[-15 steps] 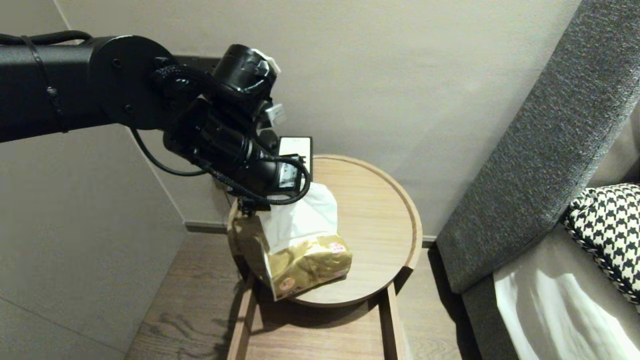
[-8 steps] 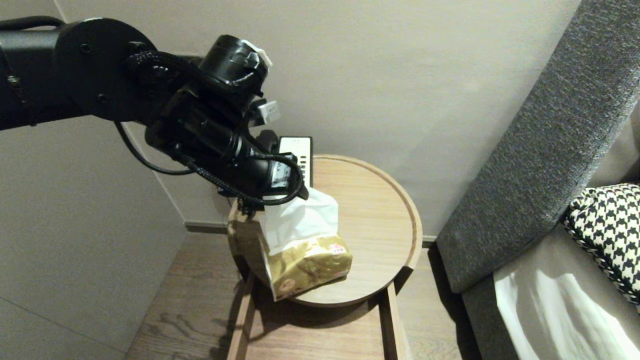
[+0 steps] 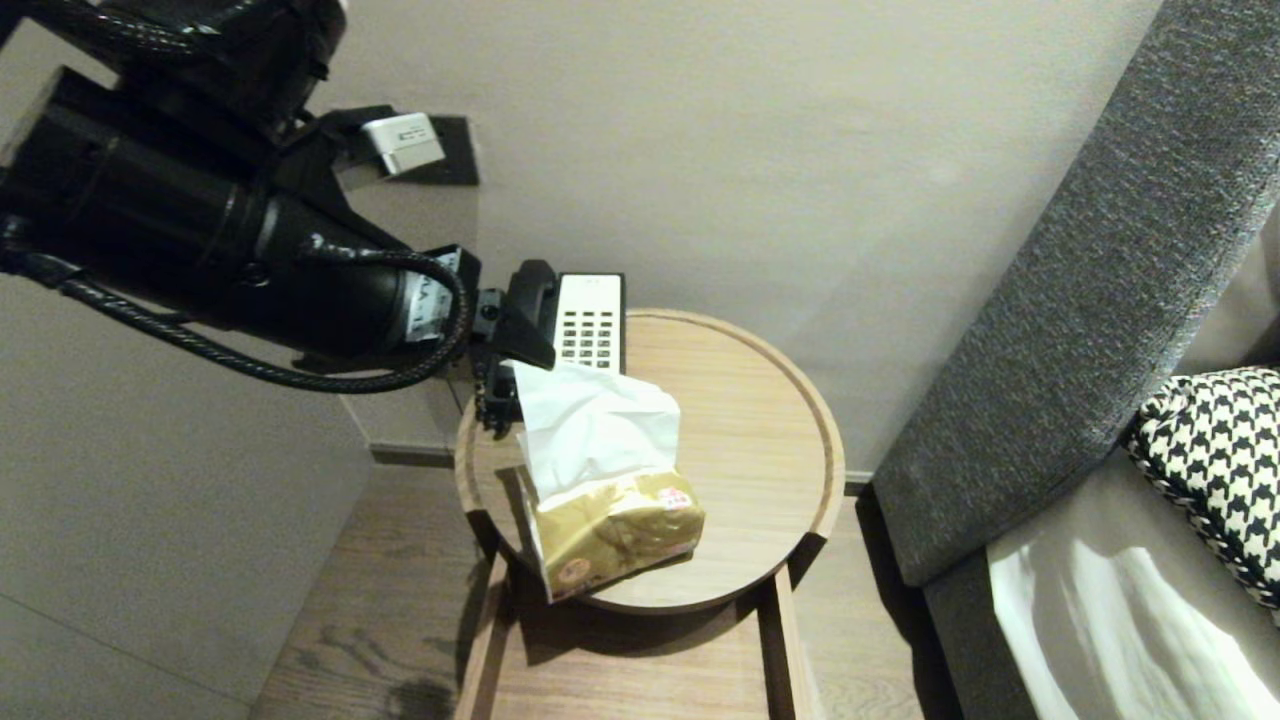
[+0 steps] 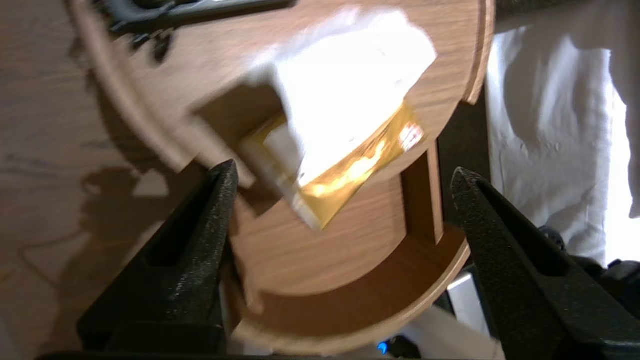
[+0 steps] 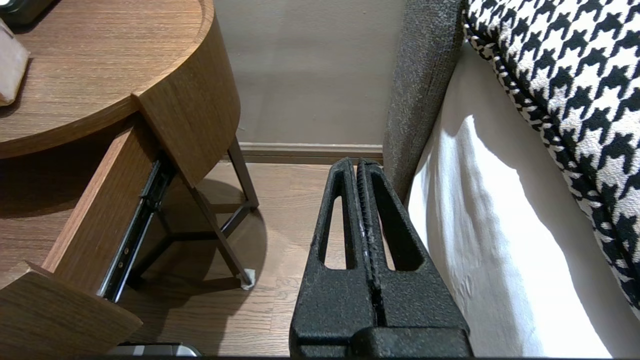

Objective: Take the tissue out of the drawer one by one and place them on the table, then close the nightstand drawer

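Note:
A gold tissue pack (image 3: 610,525) lies near the front edge of the round wooden side table (image 3: 760,420), with a white tissue (image 3: 595,425) standing up out of it. My left arm (image 3: 250,250) hangs high over the table's left side and hides all but a tip of its own fingers in the head view. In the left wrist view the left gripper (image 4: 342,171) is open wide, well above the pack (image 4: 360,170) and its tissue (image 4: 345,85), with nothing between the fingers. My right gripper (image 5: 357,162) is shut and empty, parked low beside the bed.
A desk phone (image 3: 590,325) with a black handset sits at the table's back left, near the wall. An open drawer (image 3: 630,660) sticks out below the tabletop. A grey headboard (image 3: 1080,300), a houndstooth pillow (image 3: 1215,450) and a white sheet (image 5: 480,215) fill the right.
The left gripper has opened and let go of the tissue. The arm has lifted up and away to the left, and the tissue stays standing out of the pack. The right arm is still.

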{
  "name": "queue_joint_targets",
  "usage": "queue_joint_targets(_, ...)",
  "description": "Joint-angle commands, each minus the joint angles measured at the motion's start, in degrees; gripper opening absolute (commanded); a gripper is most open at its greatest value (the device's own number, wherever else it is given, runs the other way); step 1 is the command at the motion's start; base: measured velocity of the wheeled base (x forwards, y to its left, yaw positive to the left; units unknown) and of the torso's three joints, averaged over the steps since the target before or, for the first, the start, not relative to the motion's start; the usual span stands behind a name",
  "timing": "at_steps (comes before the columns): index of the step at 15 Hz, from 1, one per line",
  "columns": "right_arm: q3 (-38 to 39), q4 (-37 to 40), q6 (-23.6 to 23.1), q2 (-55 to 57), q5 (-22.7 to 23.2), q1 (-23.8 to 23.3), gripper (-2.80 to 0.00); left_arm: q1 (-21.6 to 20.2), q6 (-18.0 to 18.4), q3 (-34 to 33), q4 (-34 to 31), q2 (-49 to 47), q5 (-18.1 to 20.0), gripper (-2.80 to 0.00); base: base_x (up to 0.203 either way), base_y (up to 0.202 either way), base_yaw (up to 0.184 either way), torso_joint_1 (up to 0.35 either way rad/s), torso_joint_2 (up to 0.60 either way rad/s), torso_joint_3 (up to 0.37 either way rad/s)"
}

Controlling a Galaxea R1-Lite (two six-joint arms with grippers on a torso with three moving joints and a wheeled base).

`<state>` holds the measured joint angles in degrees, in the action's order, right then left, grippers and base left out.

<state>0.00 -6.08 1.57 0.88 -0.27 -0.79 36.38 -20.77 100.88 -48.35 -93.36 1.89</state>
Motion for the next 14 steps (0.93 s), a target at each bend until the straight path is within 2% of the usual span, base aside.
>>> queue_joint_targets(1, 2.29, -0.07, 0.01, 0.09, 0.0, 0.0, -2.8, -2.86, -0.06, -4.78, -0.29, 7.62, -0.03, -2.8, 0.0, 0.0, 0.0, 0.0, 0.0, 0.0)
queue_joint_targets(3, 2.29, -0.07, 0.01, 0.09, 0.0, 0.0, -2.8, -6.34, 0.15, -9.32, -0.41, 13.04, -0.17, -2.8, 0.0, 0.0, 0.0, 0.0, 0.0, 0.0)
queue_joint_targets(5, 2.29, -0.07, 0.01, 0.09, 0.0, 0.0, -2.8, -12.46, 1.47, -13.73, -0.7, 18.92, -0.28, -2.8, 0.0, 0.0, 0.0, 0.0, 0.0, 0.0)
queue_joint_targets(8, 2.29, -0.07, 0.01, 0.09, 0.0, 0.0, -2.8, -24.74, 6.98, -20.38, -0.89, 26.2, -0.67, -2.8, 0.0, 0.0, 0.0, 0.0, 0.0, 0.0)
queue_joint_targets(11, 2.29, -0.07, 0.01, 0.09, 0.0, 0.0, -2.8, -38.49, 11.67, -27.5, 2.29, 32.64, 0.01, -2.8, 0.0, 0.0, 0.0, 0.0, 0.0, 0.0)
queue_joint_targets(12, 2.29, -0.07, 0.01, 0.09, 0.0, 0.0, -2.8, -40.8, 12.77, -31.35, 4.12, 36.26, 0.78, -2.8, 0.0, 0.0, 0.0, 0.0, 0.0, 0.0)
queue_joint_targets(14, 2.29, -0.07, 0.01, 0.09, 0.0, 0.0, -2.8, -42.15, 13.72, -36.43, 5.52, 41.89, 1.95, -2.8, 0.0, 0.0, 0.0, 0.0, 0.0, 0.0)
